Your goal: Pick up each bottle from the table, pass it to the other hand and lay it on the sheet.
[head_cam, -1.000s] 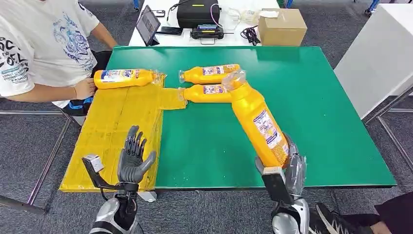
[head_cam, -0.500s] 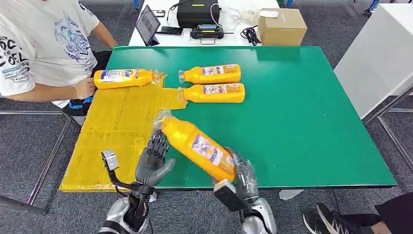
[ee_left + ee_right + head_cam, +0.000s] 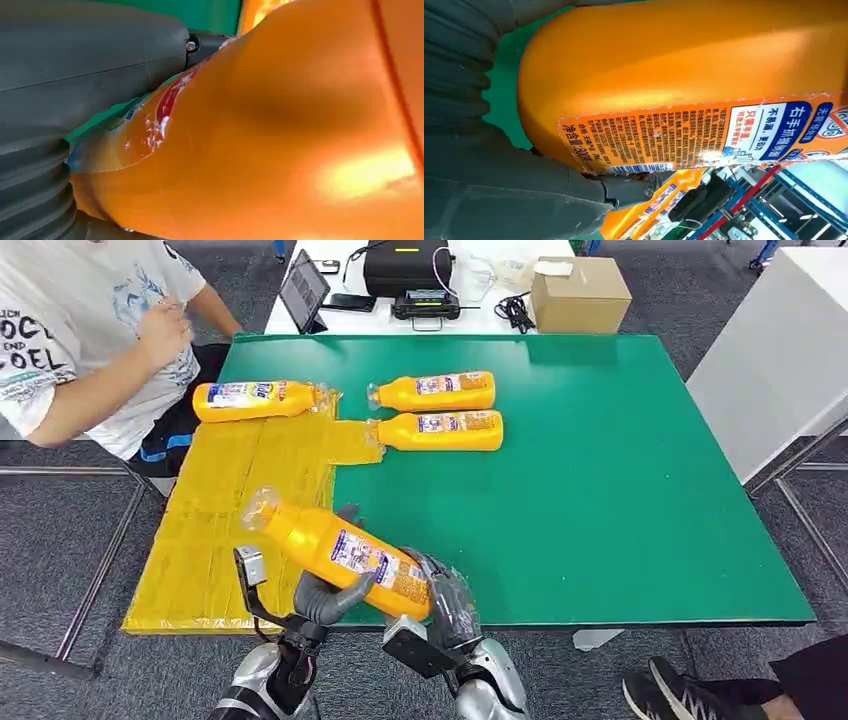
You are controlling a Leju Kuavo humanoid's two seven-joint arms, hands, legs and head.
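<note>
Reaching in from below, right hand (image 3: 452,602) grasps the orange bottle (image 3: 335,552) by its base; left hand (image 3: 322,598) cups its middle

Light was bright and even overhead, with soft shadows; the wrist views were blurred close up, with a glare patch.

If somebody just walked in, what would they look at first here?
Probably the big orange bottle in the air at the near table edge, held by the robot's right hand at its base and its left hand under its middle. Next, two more bottles lying side by side on the green table, and another on the yellow sheet.
</note>
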